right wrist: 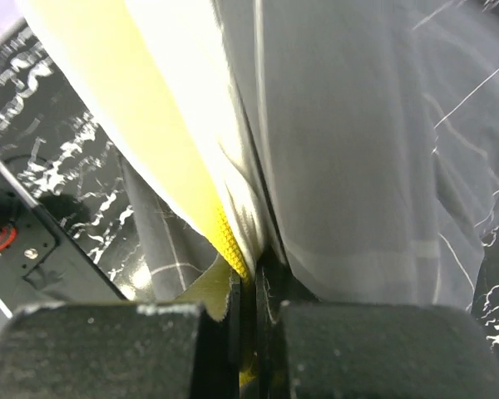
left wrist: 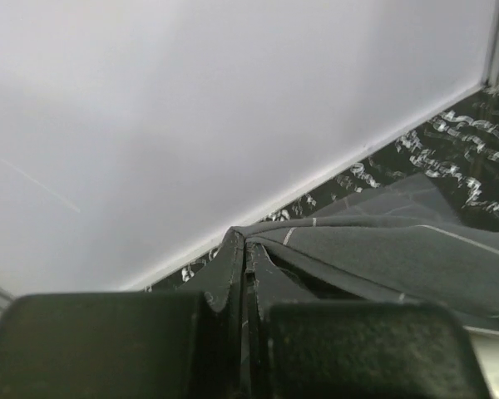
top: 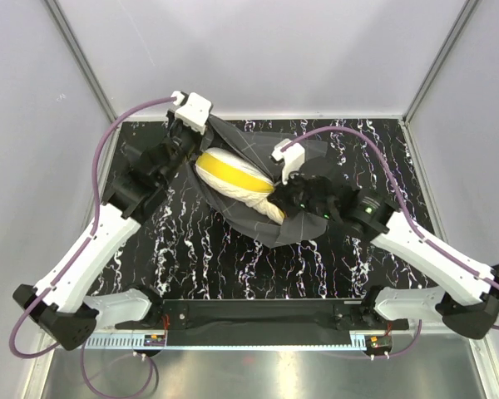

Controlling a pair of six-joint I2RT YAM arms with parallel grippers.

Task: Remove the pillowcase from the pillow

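Pillowcase (left wrist: 399,249) edge clamped in the left gripper (left wrist: 243,274), jaws pressed together on a dark fold with no gap showing. Stretches from that gripper's tip off to its right, thin white grid lines crossing it. Drapes beyond onto the black white-veined tabletop (top: 191,249).

Pillow (right wrist: 150,125) end grasped by the right gripper (right wrist: 251,307), jaws clenched on cream quilting and a strip of yellow mesh right at the tip. Rises ahead of that gripper, yellow side band to its left, grey pillowcase fabric hanging just to its right and touching the pillow. Lies between the two grippers in the overhead view, cover bunched around and under it, far end nearer the left gripper.
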